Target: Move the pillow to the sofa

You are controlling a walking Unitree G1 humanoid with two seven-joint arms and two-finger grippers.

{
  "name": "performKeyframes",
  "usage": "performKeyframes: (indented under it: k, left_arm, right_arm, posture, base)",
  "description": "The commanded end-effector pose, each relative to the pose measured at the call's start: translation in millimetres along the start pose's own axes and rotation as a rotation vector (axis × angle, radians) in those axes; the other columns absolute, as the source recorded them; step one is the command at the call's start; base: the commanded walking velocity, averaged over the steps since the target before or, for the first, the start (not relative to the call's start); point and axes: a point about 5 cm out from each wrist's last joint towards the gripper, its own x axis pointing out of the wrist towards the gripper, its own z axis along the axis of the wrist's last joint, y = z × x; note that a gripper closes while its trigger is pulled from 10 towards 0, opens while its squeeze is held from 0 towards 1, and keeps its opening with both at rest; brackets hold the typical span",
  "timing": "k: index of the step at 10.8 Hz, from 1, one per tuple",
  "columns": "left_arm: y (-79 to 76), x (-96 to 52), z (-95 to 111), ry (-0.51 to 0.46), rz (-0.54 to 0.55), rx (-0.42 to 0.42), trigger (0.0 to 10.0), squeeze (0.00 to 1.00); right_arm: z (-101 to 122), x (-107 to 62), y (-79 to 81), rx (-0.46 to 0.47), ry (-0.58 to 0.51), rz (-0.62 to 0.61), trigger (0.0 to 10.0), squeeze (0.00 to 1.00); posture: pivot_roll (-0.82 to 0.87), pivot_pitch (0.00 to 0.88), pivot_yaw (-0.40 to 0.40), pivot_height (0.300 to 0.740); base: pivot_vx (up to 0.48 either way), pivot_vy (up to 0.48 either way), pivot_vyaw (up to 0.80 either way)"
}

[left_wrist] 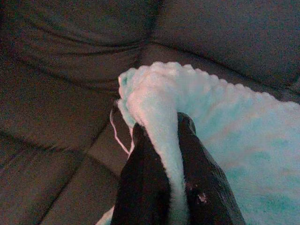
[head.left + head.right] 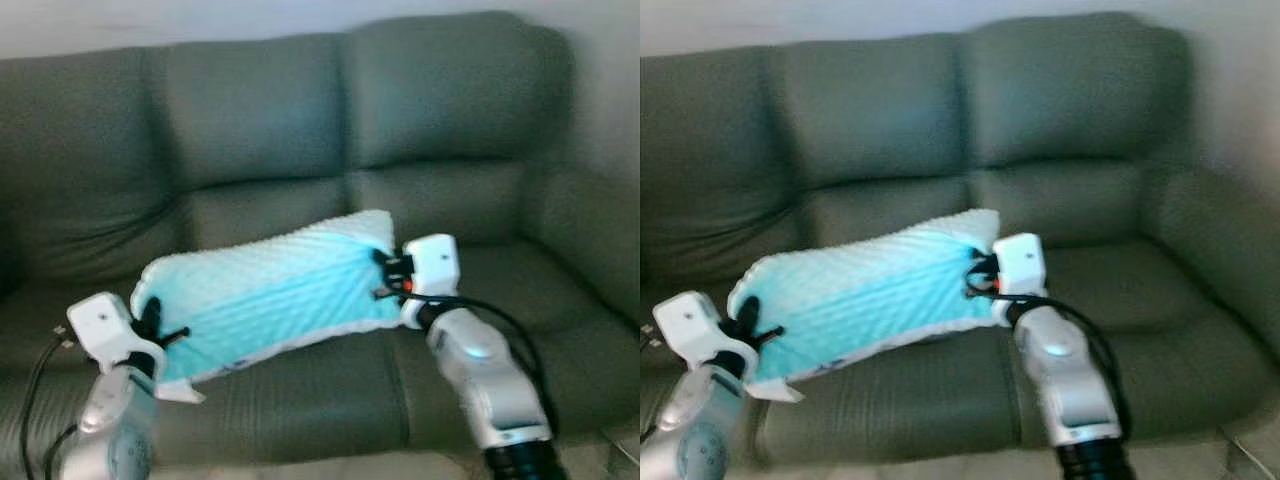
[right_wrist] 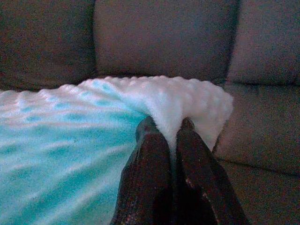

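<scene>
Two grippers carry the pillow (image 2: 265,300) stretched over the sofa (image 2: 300,130) seat, head view: left gripper (image 2: 160,325) at its 8 o'clock end, right gripper (image 2: 385,275) at 3 o'clock, spreading its weight. Left wrist view: fingers (image 1: 145,187) pinch the corner. Right wrist view: fingers (image 3: 147,173) clamp the edge.

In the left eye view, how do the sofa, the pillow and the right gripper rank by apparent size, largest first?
1. sofa
2. pillow
3. right gripper, though nearness to the camera could affect this.
</scene>
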Motion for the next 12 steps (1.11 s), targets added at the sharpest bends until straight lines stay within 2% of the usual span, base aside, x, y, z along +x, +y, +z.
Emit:
performKeyframes:
  k: [1, 7, 11, 12]
  left_arm:
    - [6.4, 0.0, 4.8, -0.016, 0.031, 0.024, 10.0, 0.00]
    - [4.3, 1.6, 3.0, -0.004, 0.011, 0.050, 10.0, 0.00]
    - [3.9, 18.3, -7.6, 0.038, -0.011, 0.121, 10.0, 0.00]
    - [1.5, 21.0, -9.9, 0.057, -0.016, 0.117, 10.0, 0.00]
  right_arm:
    - [7.5, 1.9, 2.0, -0.004, -0.033, -0.005, 10.0, 0.00]
    - [6.1, 2.5, 1.4, 0.003, -0.030, -0.023, 10.0, 0.00]
    - [-0.4, 4.3, -0.4, 0.031, -0.007, -0.053, 10.0, 0.00]
    - [0.0, 3.7, -0.4, 0.031, -0.009, -0.055, 10.0, 0.00]
  posture:
    - [-0.20, 0.007, 0.052, 0.740]
    - [-0.20, 0.012, 0.053, 0.740]
    - [-0.22, 0.021, 0.063, 0.740]
    - [-0.22, 0.023, 0.065, 0.740]
  base:
    - [0.000, 0.000, 0.00]
    - [0.000, 0.000, 0.00]
    - [0.000, 0.000, 0.00]
    - [0.000, 0.000, 0.00]
